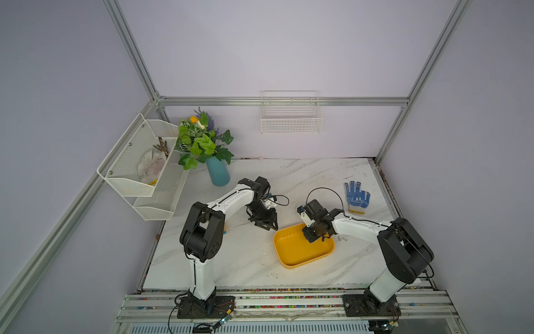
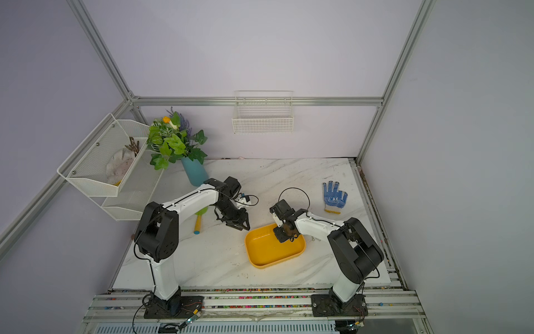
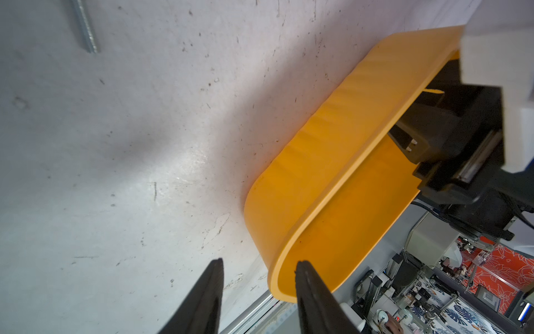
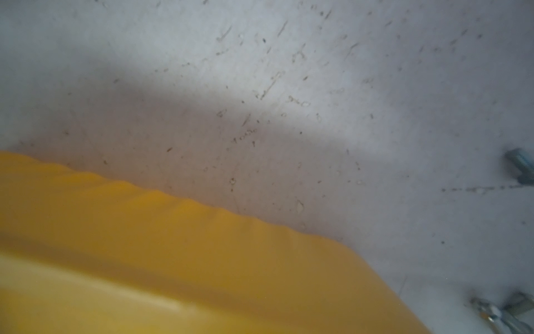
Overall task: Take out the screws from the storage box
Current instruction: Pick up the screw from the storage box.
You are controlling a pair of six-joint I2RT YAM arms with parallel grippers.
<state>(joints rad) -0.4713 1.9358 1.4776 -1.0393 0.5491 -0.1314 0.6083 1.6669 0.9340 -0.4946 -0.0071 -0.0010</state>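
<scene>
The storage box [image 1: 297,254] [image 2: 268,254], a shallow yellow-orange tub, sits on the marble table right of centre. My right gripper [image 1: 313,236] [image 2: 284,237] reaches down into its far right corner; its fingers are hidden and the right wrist view shows the box wall [image 4: 173,245] and the table top. Two small screws [image 1: 341,239] [image 2: 315,239] lie on the table just right of the box, also blurred in the right wrist view as screws [image 4: 520,164]. My left gripper [image 1: 271,227] [image 3: 258,263] hangs open at the box's far left corner, holding nothing. A long threaded screw [image 3: 86,29] lies beyond it.
A blue dotted glove [image 1: 356,196] lies at the back right. A blue vase with a plant [image 1: 218,173] stands at the back left beside white mesh baskets [image 1: 138,167]. A wire basket [image 1: 291,121] hangs on the back wall. A green-and-yellow tool [image 2: 199,219] lies under the left arm.
</scene>
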